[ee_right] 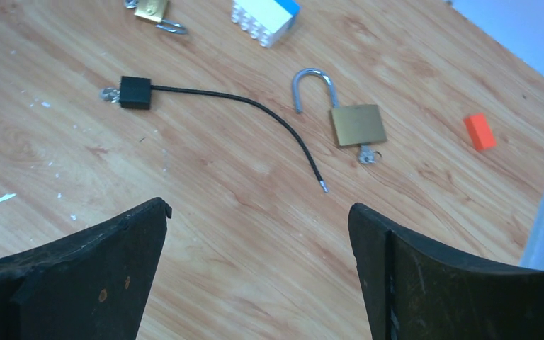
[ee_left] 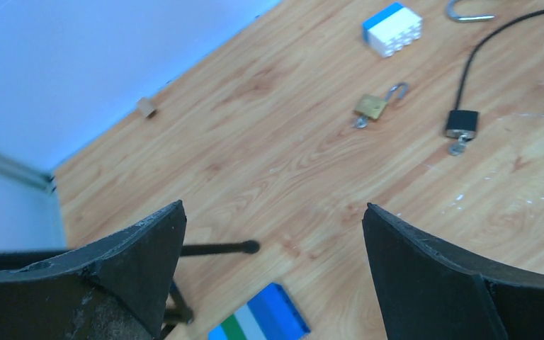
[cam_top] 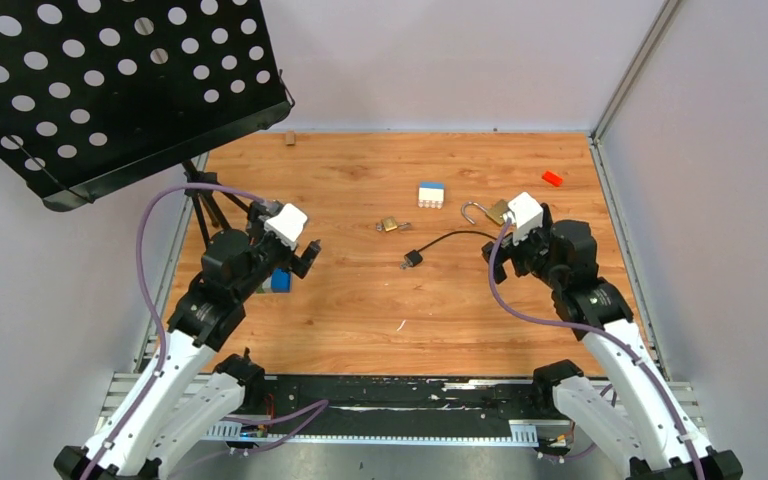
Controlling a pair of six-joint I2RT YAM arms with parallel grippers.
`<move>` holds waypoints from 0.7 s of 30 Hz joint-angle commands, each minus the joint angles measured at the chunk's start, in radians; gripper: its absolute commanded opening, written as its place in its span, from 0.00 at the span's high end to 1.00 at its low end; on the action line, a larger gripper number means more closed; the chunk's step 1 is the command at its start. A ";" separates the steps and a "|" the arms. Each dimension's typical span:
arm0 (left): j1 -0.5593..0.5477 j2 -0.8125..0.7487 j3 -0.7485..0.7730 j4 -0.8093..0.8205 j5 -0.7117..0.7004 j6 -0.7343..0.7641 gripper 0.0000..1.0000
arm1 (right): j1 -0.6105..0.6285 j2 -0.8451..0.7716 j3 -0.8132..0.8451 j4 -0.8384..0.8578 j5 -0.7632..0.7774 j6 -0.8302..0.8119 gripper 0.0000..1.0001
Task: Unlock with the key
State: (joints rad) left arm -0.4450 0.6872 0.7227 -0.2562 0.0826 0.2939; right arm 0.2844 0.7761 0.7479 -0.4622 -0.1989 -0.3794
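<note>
Both arms hang over the wooden table (cam_top: pixel 360 320) with nothing in them. The left gripper (ee_left: pixel 273 212) stands wide open, and so does the right gripper (ee_right: pixel 258 209). In the wrist views only the dark inner faces of their fingers show, cut off at the lower edge.

The key (ee_right: pixel 368 154) sits at the bottom of the big padlock (ee_right: pixel 358 125), just ahead of the right gripper and clear of it. It is tiny and blurred, and I cannot tell how deep it sits in the lock. That padlock's shackle (ee_right: pixel 313 86) is swung free at one end. From overhead I can't pick the key out, because the right wrist covers that edge of the lock.

A small padlock (ee_left: pixel 372 106) lies mid-table with a grey speck at its base. Near it a black cable (ee_right: pixel 216 93) ends in a block (ee_right: pixel 135 92), with another grey bit touching it. A music stand (cam_top: pixel 110 80) covers the far left corner.
</note>
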 commanded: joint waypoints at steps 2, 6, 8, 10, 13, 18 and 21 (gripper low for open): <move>0.031 -0.084 -0.007 -0.044 -0.161 -0.076 0.00 | -0.007 -0.098 -0.058 0.108 0.121 0.113 0.00; 0.038 -0.132 -0.050 0.012 -0.244 -0.115 0.00 | -0.007 -0.166 -0.076 0.141 0.129 0.133 0.00; 0.038 -0.153 -0.085 0.052 -0.290 -0.126 0.00 | -0.007 -0.188 -0.084 0.147 0.135 0.136 0.00; 0.039 -0.166 -0.111 0.072 -0.299 -0.125 0.00 | -0.006 -0.202 -0.096 0.153 0.137 0.133 0.00; 0.040 -0.172 -0.122 0.077 -0.296 -0.130 0.00 | -0.006 -0.217 -0.105 0.157 0.154 0.124 0.00; 0.040 -0.180 -0.129 0.079 -0.286 -0.133 0.00 | -0.006 -0.235 -0.111 0.158 0.162 0.125 0.00; 0.040 -0.184 -0.133 0.077 -0.274 -0.131 0.00 | -0.007 -0.239 -0.114 0.159 0.165 0.124 0.00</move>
State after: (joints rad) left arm -0.4107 0.5186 0.5934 -0.2352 -0.1928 0.1837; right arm 0.2802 0.5518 0.6392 -0.3412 -0.0605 -0.2768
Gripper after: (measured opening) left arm 0.998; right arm 0.998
